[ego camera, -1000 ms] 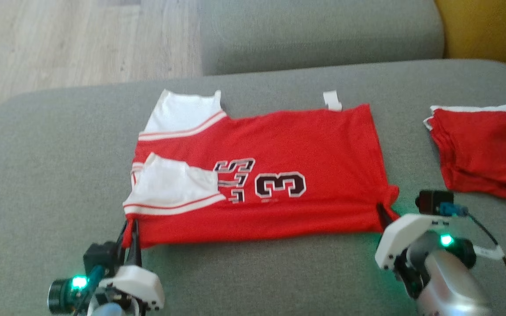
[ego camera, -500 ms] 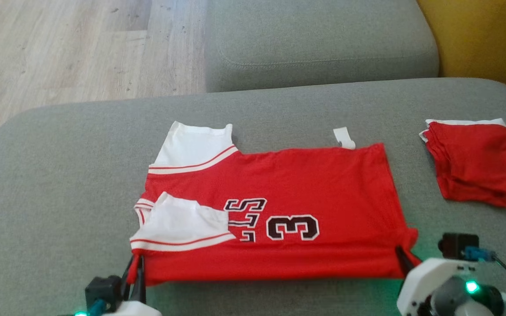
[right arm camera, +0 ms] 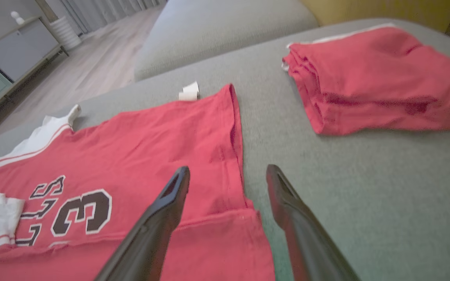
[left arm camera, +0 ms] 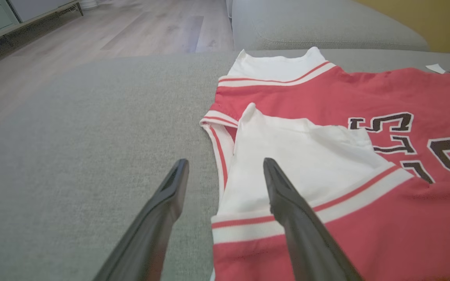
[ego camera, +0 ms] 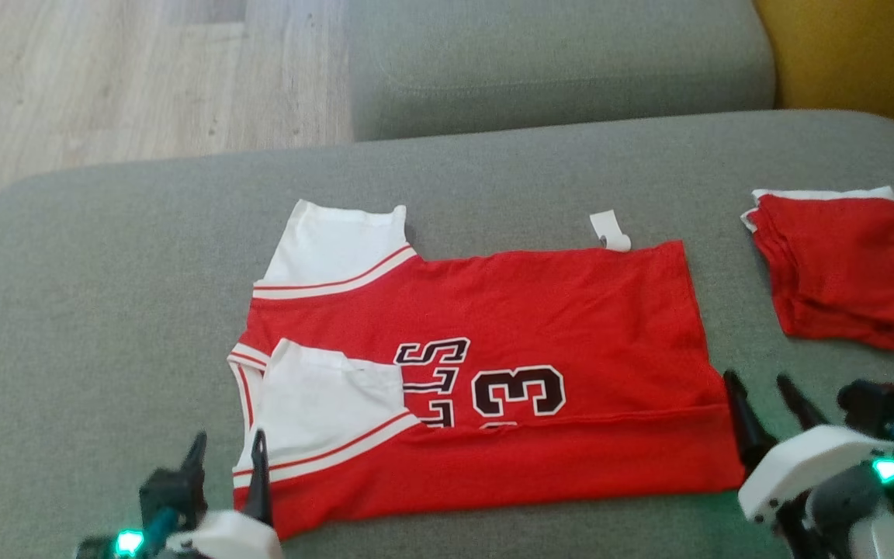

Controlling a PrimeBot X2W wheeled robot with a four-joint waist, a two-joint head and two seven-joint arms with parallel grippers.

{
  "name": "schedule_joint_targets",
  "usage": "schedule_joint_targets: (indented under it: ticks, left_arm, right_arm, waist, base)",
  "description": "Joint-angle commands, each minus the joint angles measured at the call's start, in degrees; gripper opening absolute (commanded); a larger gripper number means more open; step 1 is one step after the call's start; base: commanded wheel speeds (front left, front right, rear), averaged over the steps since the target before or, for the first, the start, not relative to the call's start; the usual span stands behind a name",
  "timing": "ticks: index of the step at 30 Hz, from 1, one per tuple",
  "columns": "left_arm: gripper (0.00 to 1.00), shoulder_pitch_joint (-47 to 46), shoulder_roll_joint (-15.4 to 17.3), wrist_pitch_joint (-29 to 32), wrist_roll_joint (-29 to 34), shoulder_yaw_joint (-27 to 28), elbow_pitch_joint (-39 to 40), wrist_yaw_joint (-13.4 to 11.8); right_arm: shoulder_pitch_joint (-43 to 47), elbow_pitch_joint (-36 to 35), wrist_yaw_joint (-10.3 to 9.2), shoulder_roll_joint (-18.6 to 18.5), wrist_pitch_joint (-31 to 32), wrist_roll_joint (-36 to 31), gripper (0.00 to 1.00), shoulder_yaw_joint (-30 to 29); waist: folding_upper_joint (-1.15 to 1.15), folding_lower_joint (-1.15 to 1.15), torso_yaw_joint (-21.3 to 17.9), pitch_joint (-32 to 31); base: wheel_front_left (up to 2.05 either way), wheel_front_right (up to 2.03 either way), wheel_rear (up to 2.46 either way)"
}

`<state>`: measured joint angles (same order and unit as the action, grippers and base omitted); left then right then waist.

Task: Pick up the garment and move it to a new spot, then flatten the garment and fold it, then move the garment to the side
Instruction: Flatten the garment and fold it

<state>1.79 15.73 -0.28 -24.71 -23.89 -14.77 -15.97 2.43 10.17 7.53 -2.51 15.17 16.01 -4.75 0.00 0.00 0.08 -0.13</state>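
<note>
The garment (ego camera: 556,310) is a red jersey with white shoulder panels and a black "3", spread on the grey cushion (ego camera: 105,272). Its near strip lies folded over onto the body, covering the lower edge of the lettering. My left gripper (ego camera: 228,439) stands open at the jersey's near-left corner. In the left wrist view the left gripper (left arm camera: 225,162) has one finger over the white panel of the garment (left arm camera: 326,93) and the other over bare cushion. My right gripper (ego camera: 756,379) is open at the near-right corner. In the right wrist view the right gripper (right arm camera: 228,168) straddles the side edge of the garment (right arm camera: 162,136). Neither holds anything.
A second red garment (ego camera: 843,272), folded into a stack, lies at the cushion's right; it is also in the right wrist view (right arm camera: 373,74). A back cushion (ego camera: 556,62) rises behind. Wooden floor (ego camera: 105,78) lies beyond the left edge, a yellow wall (ego camera: 858,46) at far right.
Both grippers have opened and let go of the jersey's near corners. The near strip they held now lies folded over the body. The head camera has shifted.
</note>
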Motion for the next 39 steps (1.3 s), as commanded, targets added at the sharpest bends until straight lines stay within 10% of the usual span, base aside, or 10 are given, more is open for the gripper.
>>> schedule_joint_targets:
  ticks: [1,10,22,39]
  left_arm:
    - [1.00,-4.2,1.6,-0.6,0.7,2.5,2.4,-0.2]
    - [1.00,-18.6,6.2,-2.1,3.4,4.5,7.6,2.5]
    - [1.00,-51.2,11.2,11.0,3.7,-1.5,-14.7,21.0]
    - [1.00,-63.7,12.8,23.6,-1.4,-11.1,-35.4,23.4]
  right_arm:
    - [-3.5,-2.7,-0.04,-0.4,-1.2,-0.5,1.00,1.0]
    - [-11.2,-5.7,-0.04,-0.4,-7.5,-4.0,1.00,0.2]
    - [-27.5,-4.3,-0.04,-0.4,-8.4,-7.8,1.00,4.8]
    - [-34.7,0.7,-0.04,-1.2,-11.5,-7.9,1.00,7.6]
  waist:
    - [0.00,0.00,-0.1,0.7]
    - [0.00,0.00,-0.9,6.8]
    - [0.00,0.00,-7.0,20.1]
    - [0.00,0.00,-11.4,25.4]
  base:
    - [0.00,0.00,0.00]
    - [0.00,0.00,0.00]
    - [0.00,0.00,0.00]
    - [0.00,0.00,0.00]
